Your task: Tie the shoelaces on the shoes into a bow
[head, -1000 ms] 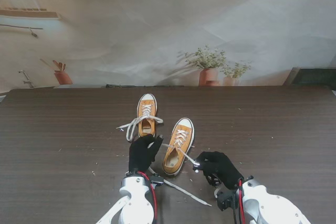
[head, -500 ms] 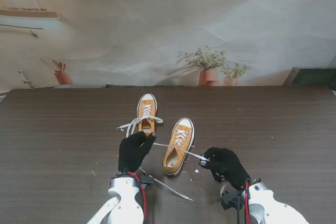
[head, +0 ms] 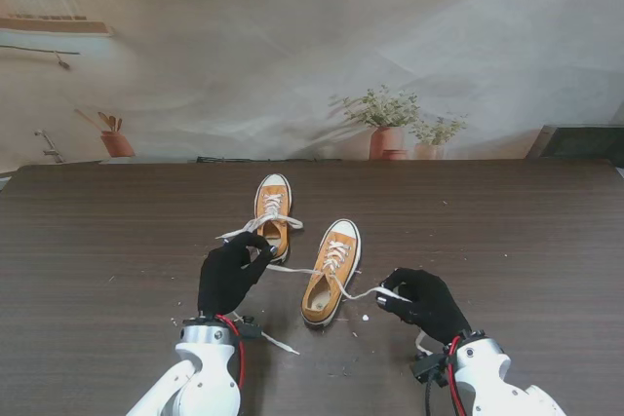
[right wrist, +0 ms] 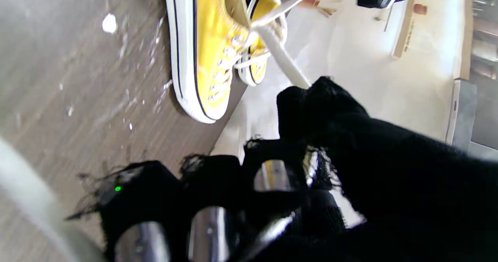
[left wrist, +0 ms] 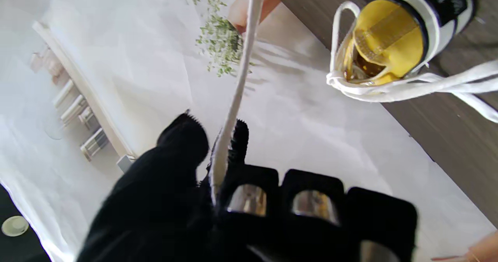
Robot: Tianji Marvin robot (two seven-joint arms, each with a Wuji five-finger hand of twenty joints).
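Left hand [head: 230, 275] and right hand [head: 421, 301] each pinch one white lace end [head: 292, 270], the nearer yellow shoe [head: 331, 272] sitting between them.

Three views: one high stand camera, two wrist cameras.
Stand looks down, far out, over whole table [head: 117, 241]. Each wrist camera sights close along black-gloved fingers [left wrist: 186, 137], picture inverted. All share the nearer shoe's lace [left wrist: 237, 83].
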